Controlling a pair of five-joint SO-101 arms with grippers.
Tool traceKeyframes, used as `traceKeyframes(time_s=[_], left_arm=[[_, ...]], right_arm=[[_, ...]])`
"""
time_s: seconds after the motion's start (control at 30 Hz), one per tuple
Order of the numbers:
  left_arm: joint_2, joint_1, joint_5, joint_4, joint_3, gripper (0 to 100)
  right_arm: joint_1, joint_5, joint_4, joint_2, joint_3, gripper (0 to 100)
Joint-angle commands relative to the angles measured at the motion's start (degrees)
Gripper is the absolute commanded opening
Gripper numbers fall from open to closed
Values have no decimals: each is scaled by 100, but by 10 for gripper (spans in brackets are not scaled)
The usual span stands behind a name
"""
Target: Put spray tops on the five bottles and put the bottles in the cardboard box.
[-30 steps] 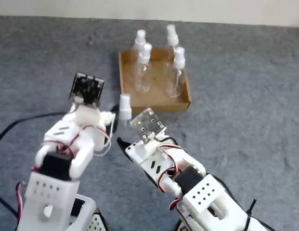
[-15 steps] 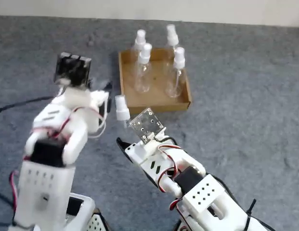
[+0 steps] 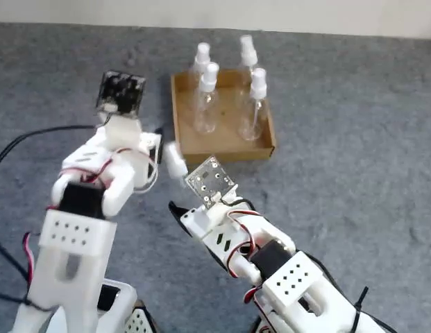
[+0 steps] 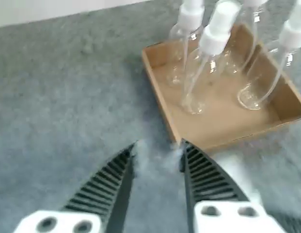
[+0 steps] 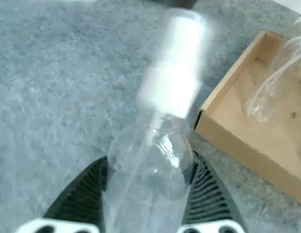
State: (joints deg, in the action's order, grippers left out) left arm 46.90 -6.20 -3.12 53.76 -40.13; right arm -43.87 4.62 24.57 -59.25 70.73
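The cardboard box sits at the back centre and holds several clear bottles with white spray tops. My right gripper is in front of the box, shut on a fifth clear bottle whose white spray top points toward the box's near left corner. In the right wrist view that spray top is blurred, with the box beyond it. My left gripper hovers just left of the spray top. Its fingers are open over bare carpet, close to the box and its bottles.
Grey carpet covers the whole table. A black cable trails off to the left of the left arm. Open carpet lies to the right of the box and at the far left.
The left arm moved only a little, and its gripper is still just beside the spray top. The spray top has shifted slightly and blurs. The right arm stayed put.
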Motion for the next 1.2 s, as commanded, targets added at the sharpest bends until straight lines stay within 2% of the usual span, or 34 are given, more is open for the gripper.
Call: traceKeyframes(time_s=[0.0,0.17,0.33,0.57,0.7,0.93,1.17], left_arm=[[743,-171,53,-70,-532,133],[1420,-163,62,-79,-945,133],[1631,-119,132,-105,-163,133],[286,-163,149,-105,945,133],[-488,-171,149,-88,1095,133],[-268,-347,176,-79,277,133],[1077,-813,158,-79,-927,133]], right_arm=[[31,-26,-136,-75,-101,3],[31,-26,-136,-75,-101,3],[31,-26,-136,-75,-101,3],[31,-35,-136,-75,-101,3],[31,-35,-136,-75,-101,3],[31,-26,-136,-75,-101,3],[31,-35,-136,-75,-101,3]])
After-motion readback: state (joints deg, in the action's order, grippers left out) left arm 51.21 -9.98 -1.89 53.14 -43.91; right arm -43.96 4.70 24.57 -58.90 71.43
